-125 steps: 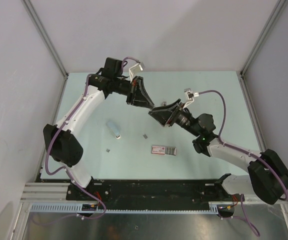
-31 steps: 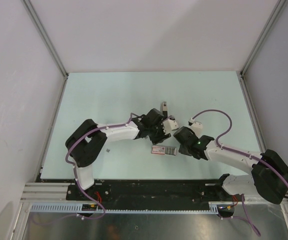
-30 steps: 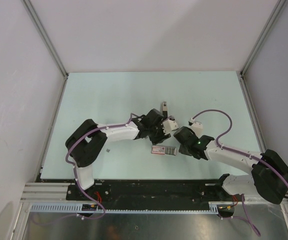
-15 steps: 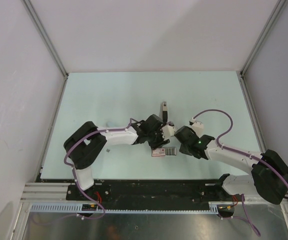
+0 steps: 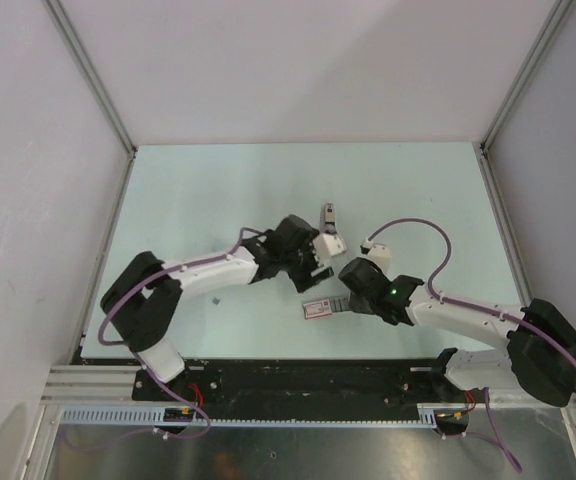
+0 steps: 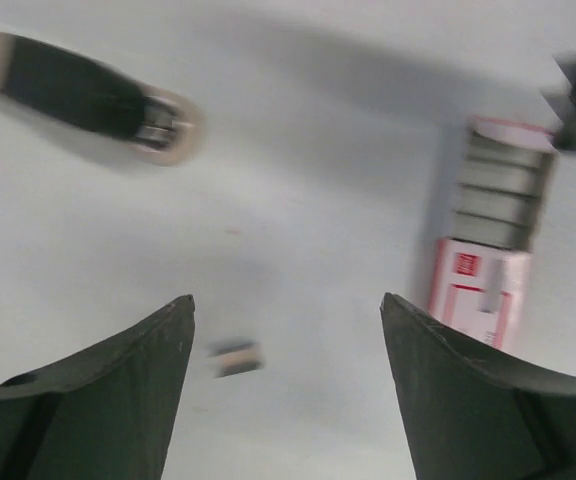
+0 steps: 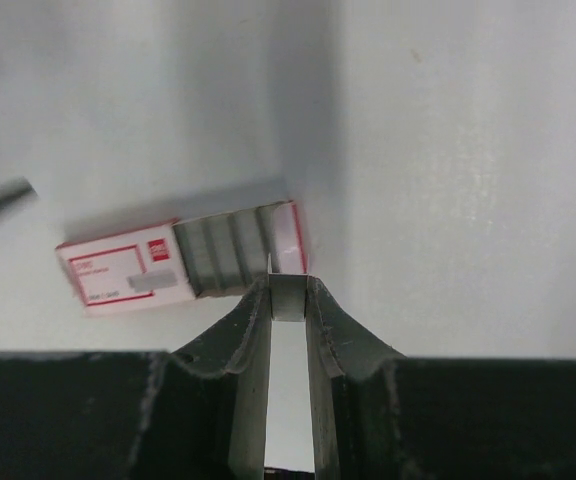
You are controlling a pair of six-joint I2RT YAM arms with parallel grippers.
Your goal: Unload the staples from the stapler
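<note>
overhead and wrist views, read from the near edge outward. both arms rise from their bases at the near edge and reach inward over the pale table (image 5: 218,190), their wrists close together near its middle. nearest the bases, on the left, a loose staple bit (image 5: 215,299) lies alone on the surface, just on the near side of the left forearm. to its right, near the centre, lies a flat box (image 5: 318,308) with a red-and-white label, its open end packed with grey rows (image 7: 230,250). the right gripper (image 7: 288,288) is low at that open end. its jaws are clenched on a narrow silver-grey strip of staples (image 7: 288,302), pinched at the fingertips, with the strip's tip at the rim of the box; whether tip and rim touch cannot be told. just beyond the box, the left gripper (image 6: 286,300) hangs above the table with its jaws released and spread wide, grasping nothing. a second short staple fragment (image 6: 236,357) lies on the surface in the gap below them, nearer the left-hand finger (image 6: 88,400) of that view, while the box lies beside the other finger. farthest out, the stapler (image 5: 326,217), slim and black with pale metal parts, lies on the table beyond the left gripper, apart from both grippers and from the box; in the left wrist view it is blurred.
</note>
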